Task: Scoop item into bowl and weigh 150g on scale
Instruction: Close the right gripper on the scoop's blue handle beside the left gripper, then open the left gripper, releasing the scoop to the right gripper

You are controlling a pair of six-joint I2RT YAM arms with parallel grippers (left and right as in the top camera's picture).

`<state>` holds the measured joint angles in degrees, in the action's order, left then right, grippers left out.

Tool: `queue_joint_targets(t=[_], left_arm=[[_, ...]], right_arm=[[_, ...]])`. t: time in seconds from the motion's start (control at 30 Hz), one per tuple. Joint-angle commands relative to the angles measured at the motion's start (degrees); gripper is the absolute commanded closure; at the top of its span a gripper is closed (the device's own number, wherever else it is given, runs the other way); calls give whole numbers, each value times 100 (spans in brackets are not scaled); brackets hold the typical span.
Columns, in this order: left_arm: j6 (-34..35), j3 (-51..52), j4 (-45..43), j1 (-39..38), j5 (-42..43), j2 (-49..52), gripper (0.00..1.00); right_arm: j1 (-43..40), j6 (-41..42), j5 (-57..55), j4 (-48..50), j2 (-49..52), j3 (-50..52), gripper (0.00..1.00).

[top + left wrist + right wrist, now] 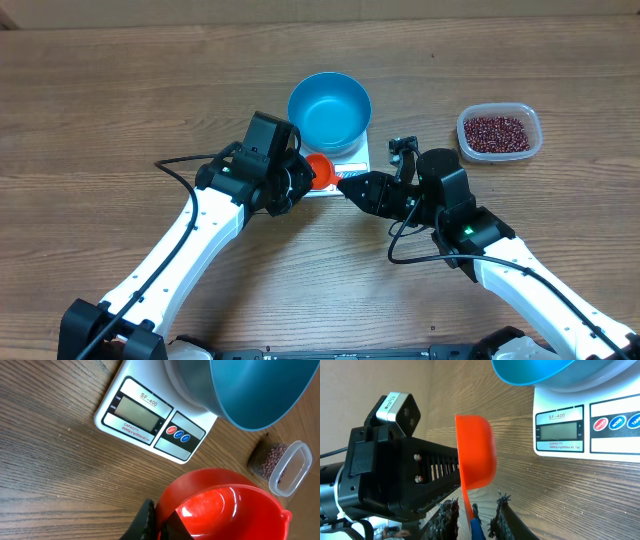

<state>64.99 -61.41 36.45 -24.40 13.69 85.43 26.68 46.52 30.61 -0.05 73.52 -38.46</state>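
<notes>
A red scoop (318, 172) hangs just in front of the white scale (350, 161), and my left gripper (300, 176) is shut on the rim of its cup (225, 505). The blue bowl (330, 110) stands on the scale (150, 415) and looks empty from above. My right gripper (475, 510) is open, with one jaw on each side of the scoop's thin handle (468, 497) and a gap showing on both sides. The item, dark red-brown beans (497, 131), lies in a clear tub at the right.
The clear plastic tub (535, 135) sits on the wooden table right of the bowl, seen also in the left wrist view as the tub (290, 467). My left arm's black body (395, 475) fills the left of the right wrist view, close to the scoop.
</notes>
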Motion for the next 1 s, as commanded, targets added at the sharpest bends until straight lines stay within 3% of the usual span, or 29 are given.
queue_joint_targets(t=[0.0, 0.63, 0.97], left_arm=[[-26, 24, -7, -44, 72, 59, 96], [-2, 24, -31, -160, 289, 61, 96], [-2, 24, -44, -199, 289, 61, 96]], right_arm=[[33, 20, -122, 76, 2, -83, 75], [33, 20, -125, 144, 2, -83, 77], [33, 20, -127, 188, 2, -83, 87]])
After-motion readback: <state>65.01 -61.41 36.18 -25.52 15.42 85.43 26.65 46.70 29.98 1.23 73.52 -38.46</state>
